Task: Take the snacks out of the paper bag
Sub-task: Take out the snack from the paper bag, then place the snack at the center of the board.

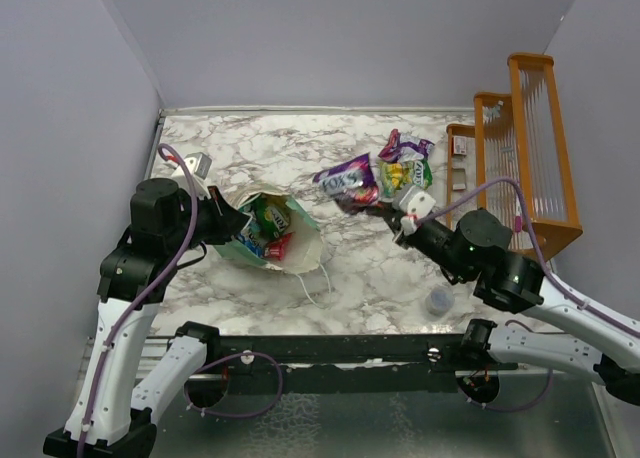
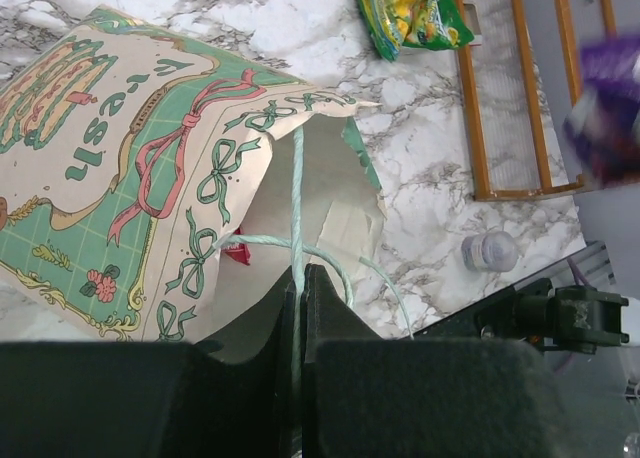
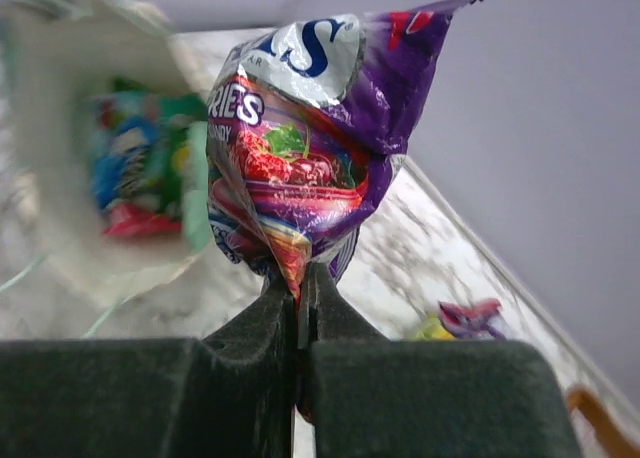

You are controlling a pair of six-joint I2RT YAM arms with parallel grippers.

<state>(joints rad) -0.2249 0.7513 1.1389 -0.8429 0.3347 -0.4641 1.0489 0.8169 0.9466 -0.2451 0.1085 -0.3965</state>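
on the marble-patterned table (image 1: 270,153) i count one mint-green paper gift bag (image 2: 150,158) with a cream ornate panel. it sits on the left side with its white-lined mouth gaping open. the left tool (image 2: 298,278) is pinched tight on one pale string handle (image 2: 297,188) at the bag's rim, the cord running straight up between its two dark fingers. inside the bag i can make out three crinkly packets: one green packet (image 1: 272,216), one blue packet (image 1: 252,240) and one red packet (image 1: 281,246); more may be hidden beneath them, i cannot tell. the right tool (image 3: 298,278) is clamped on the crimped edge of one shiny purple foil packet (image 3: 300,148) printed with berries, held outside the bag, to the right of its mouth. just beyond that, two more packets lie on the table touching each other: one green-and-yellow packet (image 2: 410,13) and one purple-pink packet (image 1: 405,144). that makes six snacks on show, three in the bag and three out. one small clear plastic cup (image 2: 490,250) stands near the front edge on the right, and one orange wooden rack (image 1: 530,148) runs along the right side.
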